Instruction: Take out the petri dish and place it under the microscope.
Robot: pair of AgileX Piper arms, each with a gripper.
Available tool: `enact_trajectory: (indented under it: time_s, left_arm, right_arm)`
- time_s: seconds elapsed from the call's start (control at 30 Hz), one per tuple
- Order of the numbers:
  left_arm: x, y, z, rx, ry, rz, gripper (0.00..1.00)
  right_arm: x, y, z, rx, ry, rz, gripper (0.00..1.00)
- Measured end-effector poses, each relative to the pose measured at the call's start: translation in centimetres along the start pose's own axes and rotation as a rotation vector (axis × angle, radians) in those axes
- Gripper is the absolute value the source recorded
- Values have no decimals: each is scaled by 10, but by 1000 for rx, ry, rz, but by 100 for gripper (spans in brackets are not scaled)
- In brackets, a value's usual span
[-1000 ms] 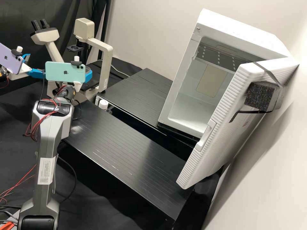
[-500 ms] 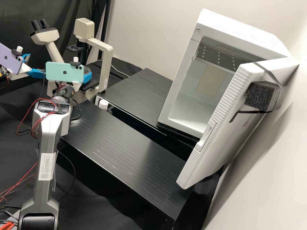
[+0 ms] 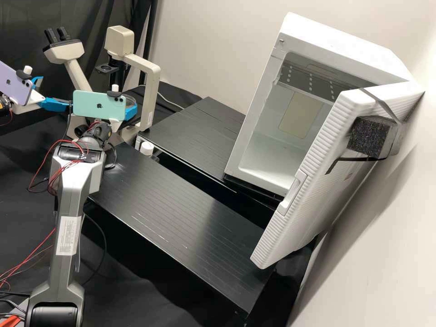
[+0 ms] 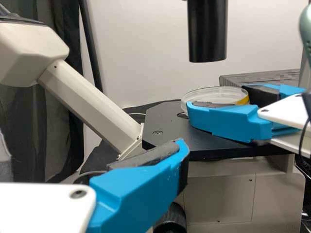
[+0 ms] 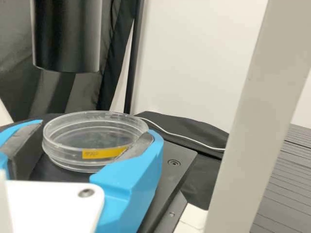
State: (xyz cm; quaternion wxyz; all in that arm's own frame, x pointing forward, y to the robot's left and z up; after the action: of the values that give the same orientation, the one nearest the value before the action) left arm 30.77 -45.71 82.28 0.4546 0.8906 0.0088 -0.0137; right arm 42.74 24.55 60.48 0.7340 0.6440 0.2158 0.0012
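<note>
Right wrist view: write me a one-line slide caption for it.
Yellow-labelled petri dish between the right gripper's open jaws, below the black tube of the microscope.

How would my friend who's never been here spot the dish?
Find the cream microscope, then its flat black stage. Above the stage hangs a black tube; lower down, between the right gripper's blue jaws, is the petri dish. Unlike those black parts, the dish is round and see-through with a yellow label.

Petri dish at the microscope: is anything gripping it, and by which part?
No, the right gripper is open, with the petri dish between its two fingers, at the microscope's black stage.
</note>
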Motion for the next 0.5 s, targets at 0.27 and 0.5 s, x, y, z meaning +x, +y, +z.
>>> enact_trajectory:
  time_s: [0.27,0.5]
  left_arm:
    - [0,0,0,0,0,0,100]
    - [0,0,0,0,0,0,100]
  right_arm:
    - [-1,0,3,-2,-8,-3,100]
    - [-11,3,5,37,0,-17,100]
